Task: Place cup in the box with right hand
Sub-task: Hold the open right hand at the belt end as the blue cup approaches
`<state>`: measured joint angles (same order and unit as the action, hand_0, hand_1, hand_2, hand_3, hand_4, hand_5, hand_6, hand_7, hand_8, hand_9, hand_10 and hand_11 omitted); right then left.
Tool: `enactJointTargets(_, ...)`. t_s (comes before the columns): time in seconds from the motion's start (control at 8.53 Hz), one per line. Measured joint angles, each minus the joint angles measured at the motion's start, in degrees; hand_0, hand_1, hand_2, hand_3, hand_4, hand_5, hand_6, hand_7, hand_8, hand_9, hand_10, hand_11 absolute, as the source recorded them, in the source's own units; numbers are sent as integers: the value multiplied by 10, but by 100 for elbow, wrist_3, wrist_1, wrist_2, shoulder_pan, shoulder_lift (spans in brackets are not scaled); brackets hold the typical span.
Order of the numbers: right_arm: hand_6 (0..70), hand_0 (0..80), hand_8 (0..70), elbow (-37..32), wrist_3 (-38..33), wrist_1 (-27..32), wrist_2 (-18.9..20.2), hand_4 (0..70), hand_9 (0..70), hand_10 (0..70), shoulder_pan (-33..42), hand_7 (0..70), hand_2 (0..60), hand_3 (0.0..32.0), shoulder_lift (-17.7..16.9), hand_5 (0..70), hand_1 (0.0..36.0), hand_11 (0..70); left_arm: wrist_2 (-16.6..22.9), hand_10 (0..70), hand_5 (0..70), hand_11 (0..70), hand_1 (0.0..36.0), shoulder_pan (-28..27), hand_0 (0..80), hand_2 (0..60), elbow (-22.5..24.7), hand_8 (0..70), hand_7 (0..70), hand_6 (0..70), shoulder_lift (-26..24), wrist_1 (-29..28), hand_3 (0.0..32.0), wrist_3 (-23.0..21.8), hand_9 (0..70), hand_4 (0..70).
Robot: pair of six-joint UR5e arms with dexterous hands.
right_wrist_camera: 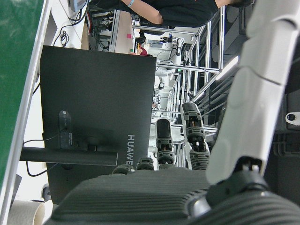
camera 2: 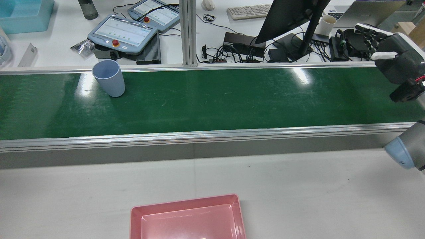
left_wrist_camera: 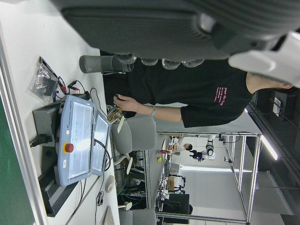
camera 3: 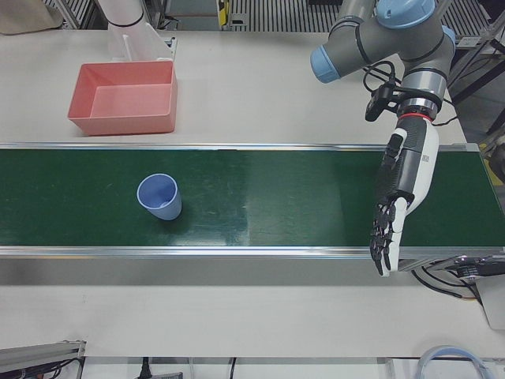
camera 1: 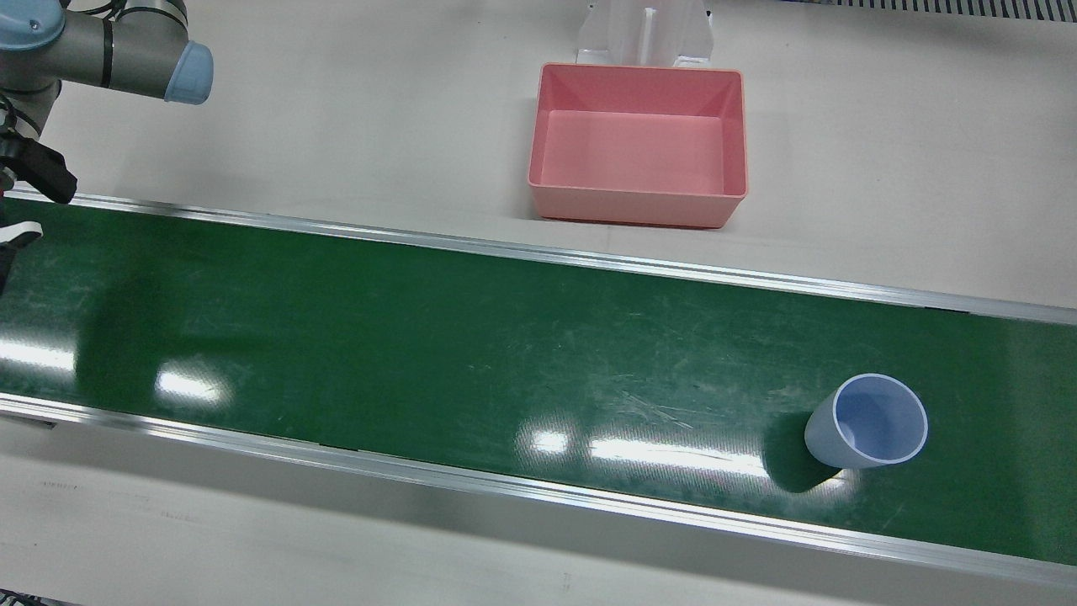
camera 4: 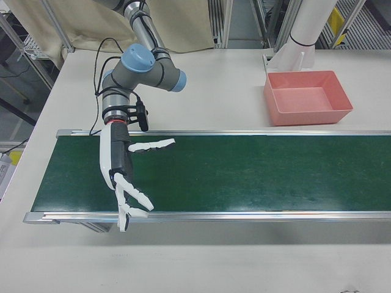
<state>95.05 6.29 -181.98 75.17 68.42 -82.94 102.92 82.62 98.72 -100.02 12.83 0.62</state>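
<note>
Plainly, nothing of the task is done yet. The right hand [camera 4: 125, 177] hangs over one end of the long green conveyor belt [camera 1: 421, 337], its white fingers [camera 4: 137, 198] spread wide apart and closed on nothing. The pale blue-grey plastic cup [camera 1: 868, 421] stands upright on the belt, well apart from that hand, toward the belt's opposite end and close to the edge on the operators' side. The shallow pink plastic box [camera 1: 639, 143] sits empty on the pale bench [camera 1: 336, 126], beyond the belt's other edge and between the hand and the cup along the belt's length.

The left hand [camera 3: 397, 201] hangs over the belt's far end from the right hand, past the cup, its dark fingers [camera 3: 383, 237] extended and apart, holding nothing.

What remains, by my reading, is everything: the right hand must meet the cup, close around its wall, lift it, carry it over the belt's rail to the box and release it inside.
</note>
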Motion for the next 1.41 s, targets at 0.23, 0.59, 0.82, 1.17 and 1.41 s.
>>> enactJointTargets(0.23, 54, 581, 0, 280, 606, -36, -114, 91, 35, 0, 24, 245, 8, 0, -150, 49, 151, 0, 0, 0, 0, 0, 0, 0, 0, 0, -1, 0, 0, 0, 0, 0, 0, 0, 0, 0)
enactJointTargets(0.59, 54, 563, 0, 385, 938, -13, -501, 76, 33, 0, -136, 237, 16, 0, -474, 48, 147, 0, 0, 0, 0, 0, 0, 0, 0, 0, -2, 0, 0, 0, 0, 0, 0, 0, 0, 0)
enactJointTargets(0.82, 58, 561, 1, 336, 930, 25, -606, 77, 37, 0, -249, 255, 16, 0, -508, 49, 145, 0, 0, 0, 0, 0, 0, 0, 0, 0, 0, 0, 0, 0, 0, 0, 0, 0, 0, 0)
enactJointTargets(1.17, 64, 571, 2, 323, 822, 35, -690, 106, 43, 0, -358, 287, 0, 0, -512, 49, 132, 0, 0, 0, 0, 0, 0, 0, 0, 0, 4, 0, 0, 0, 0, 0, 0, 0, 0, 0)
enactJointTargets(1.41, 65, 532, 3, 326, 781, 37, -696, 31, 44, 0, -372, 291, 80, 0, -513, 50, 196, 0, 0, 0, 0, 0, 0, 0, 0, 0, -1, 0, 0, 0, 0, 0, 0, 0, 0, 0)
